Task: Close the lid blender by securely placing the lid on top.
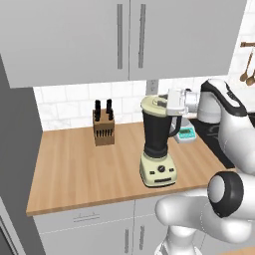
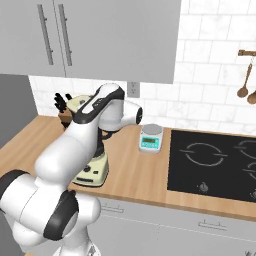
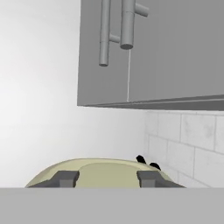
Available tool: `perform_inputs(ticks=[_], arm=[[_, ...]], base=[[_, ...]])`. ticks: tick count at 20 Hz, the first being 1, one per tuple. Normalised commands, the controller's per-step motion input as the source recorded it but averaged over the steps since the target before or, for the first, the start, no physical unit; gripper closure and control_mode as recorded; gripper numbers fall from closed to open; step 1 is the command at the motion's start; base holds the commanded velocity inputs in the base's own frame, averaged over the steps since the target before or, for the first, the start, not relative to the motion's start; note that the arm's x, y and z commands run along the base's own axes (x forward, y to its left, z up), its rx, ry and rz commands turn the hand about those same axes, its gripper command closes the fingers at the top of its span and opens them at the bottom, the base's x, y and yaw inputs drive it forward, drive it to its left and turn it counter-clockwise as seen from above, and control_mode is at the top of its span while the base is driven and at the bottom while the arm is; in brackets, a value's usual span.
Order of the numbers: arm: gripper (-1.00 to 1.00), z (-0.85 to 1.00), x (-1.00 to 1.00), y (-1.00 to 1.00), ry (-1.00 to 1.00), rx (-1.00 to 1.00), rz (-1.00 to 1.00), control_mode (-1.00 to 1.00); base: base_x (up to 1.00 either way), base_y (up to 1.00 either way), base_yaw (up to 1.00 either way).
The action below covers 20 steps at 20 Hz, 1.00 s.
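Note:
The blender (image 1: 158, 142) stands near the counter's front edge, its black jar on a squat cream base (image 2: 93, 169). The pale cream-yellow lid (image 1: 152, 105) lies across the jar's mouth. From the right, my gripper (image 1: 163, 103) reaches in level with the lid. In the hand view the gripper (image 3: 107, 178) has its two dark fingertips (image 3: 65, 178) set on either side of the lid's raised centre (image 3: 105, 171), shut on it. In the right base view my arm covers most of the jar, and an edge of the lid (image 2: 79, 104) shows behind it.
A wooden knife block (image 1: 103, 128) stands at the back left. A white scale with a teal display (image 2: 151, 138) sits right of the blender, beside a black cooktop (image 2: 215, 160). Grey wall cabinets (image 1: 129, 37) hang close above. Wooden utensils (image 2: 245, 82) hang at far right.

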Motion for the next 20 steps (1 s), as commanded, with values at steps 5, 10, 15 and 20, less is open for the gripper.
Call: perform_inputs(ticks=[5,10,15,20], arm=[[1.0,0.0,0.0,0.0,0.0,0.0,0.0,-1.0],[1.0,-0.06,0.0,0.0,0.03,-0.03,-0.03,-1.0],[1.0,-0.03,-0.04,0.0,0.07,-0.07,-0.06,-1.0],[1.0,-0.07,-0.02,0.0,0.07,-0.09,-0.06,-1.0]], base=[[0.0,0.0,0.0],[0.0,0.0,0.0],[0.0,0.0,0.0],[0.0,0.0,0.0]])
